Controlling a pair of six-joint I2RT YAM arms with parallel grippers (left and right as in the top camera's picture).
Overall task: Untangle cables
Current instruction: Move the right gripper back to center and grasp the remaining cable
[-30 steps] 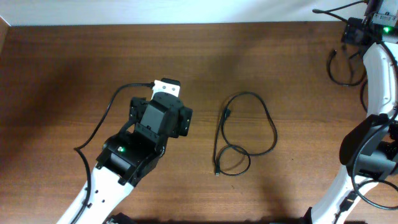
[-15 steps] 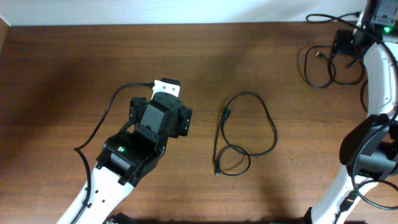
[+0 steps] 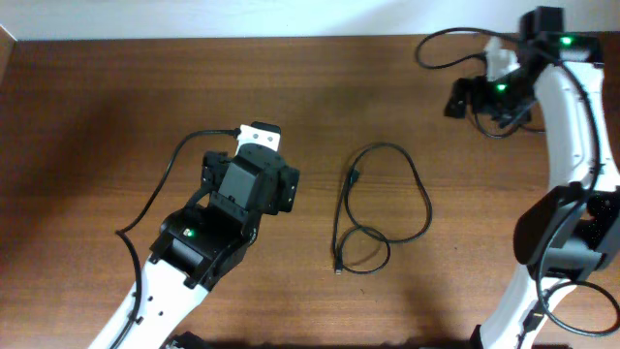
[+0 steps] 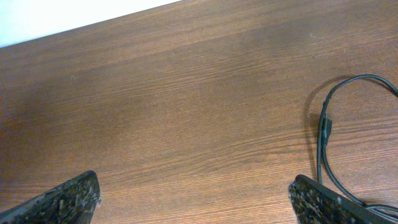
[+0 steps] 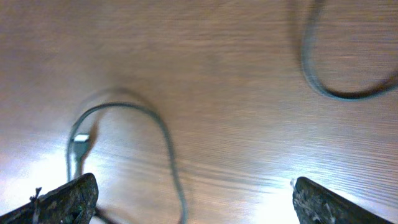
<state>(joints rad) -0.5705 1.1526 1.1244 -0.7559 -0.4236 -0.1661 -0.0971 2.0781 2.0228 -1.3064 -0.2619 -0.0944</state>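
One thin black cable [image 3: 426, 208] lies in a loose loop at the table's middle, with plugs at its left side; its upper loop shows in the left wrist view [image 4: 323, 130]. My left gripper [image 3: 260, 131] is open and empty over bare wood [image 4: 193, 186], left of that cable. More black cable loops [image 3: 496, 130] lie at the far right under my right gripper [image 3: 463, 97]. The blurred right wrist view shows a cable with a silver plug [image 5: 168, 143] running down between the wide-open jaws [image 5: 193, 186], and another cable arc [image 5: 323, 87] at the top right.
The wooden table's far edge [image 3: 291, 39] meets a white wall. The left arm's thicker black cable [image 3: 165, 184] curves beside its base. The right arm's body [image 3: 572, 145] stretches along the right edge.
My right arm has swung left from the far right corner towards the middle, and the cable loops there have shifted left with it. The left arm and the middle cable have not moved.
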